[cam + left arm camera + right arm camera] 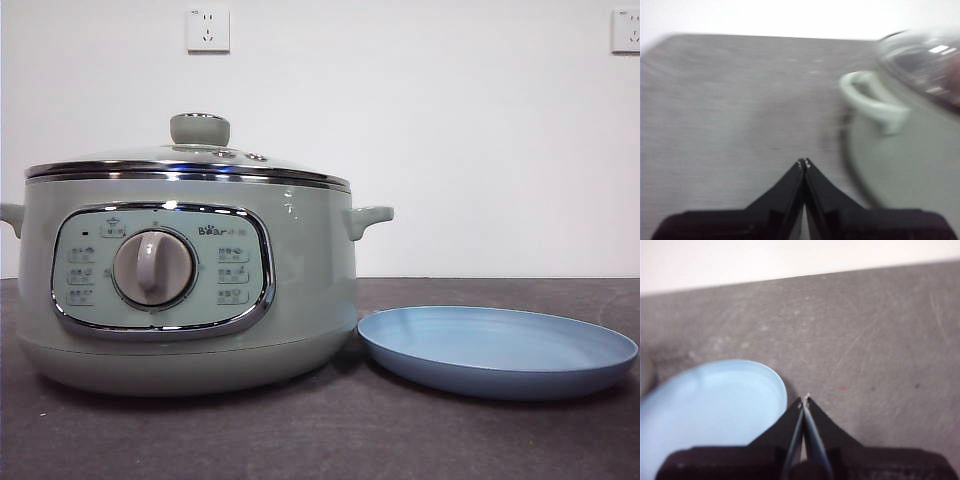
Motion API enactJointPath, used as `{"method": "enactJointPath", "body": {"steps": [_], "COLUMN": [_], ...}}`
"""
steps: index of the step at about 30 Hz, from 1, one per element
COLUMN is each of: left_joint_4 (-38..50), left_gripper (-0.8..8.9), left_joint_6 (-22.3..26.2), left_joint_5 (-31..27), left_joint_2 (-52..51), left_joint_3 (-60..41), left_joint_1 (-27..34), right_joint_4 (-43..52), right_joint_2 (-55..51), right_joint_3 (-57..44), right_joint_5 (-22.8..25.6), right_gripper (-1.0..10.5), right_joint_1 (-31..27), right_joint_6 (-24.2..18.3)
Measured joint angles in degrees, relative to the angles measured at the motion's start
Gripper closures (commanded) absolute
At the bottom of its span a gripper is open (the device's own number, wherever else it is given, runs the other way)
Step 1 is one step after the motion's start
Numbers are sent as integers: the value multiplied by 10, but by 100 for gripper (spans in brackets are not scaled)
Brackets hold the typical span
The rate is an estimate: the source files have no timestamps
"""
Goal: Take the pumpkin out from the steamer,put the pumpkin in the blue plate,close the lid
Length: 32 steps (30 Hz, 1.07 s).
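A dark grey, faintly scratched bench (300, 440) carries two things: a large round sage-green electric steamer (300, 290) with a chrome rim, and just beside it a wide, shallow light-blue plastic plate (497, 352), lying flat.

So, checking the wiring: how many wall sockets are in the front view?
2: one wall socket above the steamer, another cut by the picture's upper right edge. Others may lie outside the view.

The left arm's black two-jawed gripper (804, 162) hangs above the table with its jaws pressed together tip to tip, nothing between them. The right arm's black two-jawed gripper (805, 399) hangs likewise, jaws closed to a point and empty. Neither arm shows in the front view.
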Motion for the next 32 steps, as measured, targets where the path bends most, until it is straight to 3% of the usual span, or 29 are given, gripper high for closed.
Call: {"method": "enactJointPath", "body": {"steps": [5,10,16,24,32], "left_joint_4": [6,16,14,-6,-10], "left_gripper": [817,822,822,822,822], "left_joint_6": [-146,-188,-202,-200,-153], "left_joint_5": [137,151,160,135,135], "left_joint_2": [0,0,3,81,224], "left_joint_3": [0,0,7,104,220], "left_joint_1": [0,0,0,0,0], "right_joint_4": [0,0,-7,-21,-23], "right_joint_2": [0,0,9,90,204], "right_joint_3": [0,0,7,88,202], "right_joint_5": [0,0,-16,-16,-27], "right_gripper": [946,950,957,957,955], "right_joint_1": [0,0,0,0,0], "right_joint_6": [146,196,207,204,151]}}
